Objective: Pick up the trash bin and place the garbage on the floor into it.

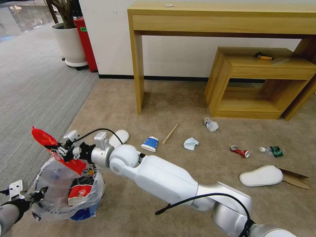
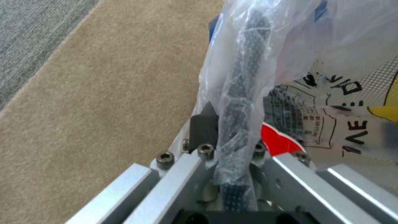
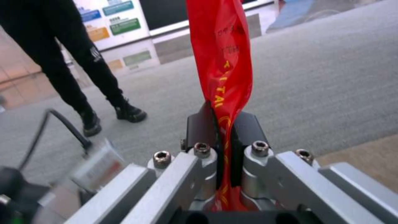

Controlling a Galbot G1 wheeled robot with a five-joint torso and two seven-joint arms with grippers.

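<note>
Wrapper (image 1: 49,144), red, thin, floppy, clenched mid-length in my right pincer (image 1: 61,152) just above the trash bin (image 1: 65,194). Left pincer (image 1: 34,196) grips the bin's bagged rim; I'd judge that film slippery, bin light.

Not much was legible tbh. The red wrapper (image 3: 222,71) had yellow lettering, roughly "TAI". Packaging inside the bin's bag (image 2: 331,102) showed mirrored "AE".

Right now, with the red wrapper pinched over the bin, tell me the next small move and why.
Probably lower the right gripper a little and open it. It is shut on the red wrapper, whose lower end already hangs over the bin's open bag, and the left gripper holds the rim, so a short drop should land inside.
</note>
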